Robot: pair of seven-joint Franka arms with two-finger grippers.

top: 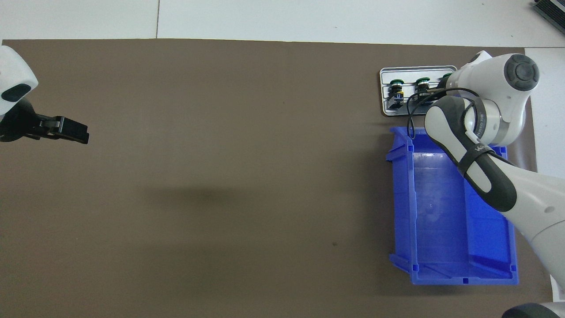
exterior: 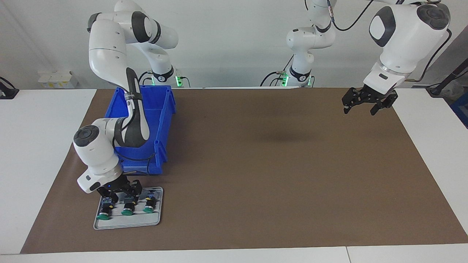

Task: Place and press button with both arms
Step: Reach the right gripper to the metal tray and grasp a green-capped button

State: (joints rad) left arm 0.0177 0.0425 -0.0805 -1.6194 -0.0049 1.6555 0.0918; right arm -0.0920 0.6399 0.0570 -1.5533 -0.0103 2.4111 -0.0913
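Observation:
A grey tray [exterior: 128, 221] [top: 417, 69] holds three green-capped buttons lying in a row. The middle button [exterior: 127, 209] [top: 423, 82] has my right gripper [exterior: 125, 196] lowered onto its rear end, at tray level. Beside it toward the left arm's end lies a button with a yellow mark [exterior: 148, 205] [top: 397, 88]. The third button [exterior: 104, 212] lies toward the right arm's end; in the overhead view the right arm hides most of it. My left gripper [exterior: 359, 110] [top: 76, 134] hangs open and holds nothing, high over the mat at the left arm's end.
A blue open bin [exterior: 161, 109] [top: 441, 221] stands on the brown mat right beside the tray, nearer to the robots. The right arm reaches over the bin. White table borders the mat on all sides except the robots' side.

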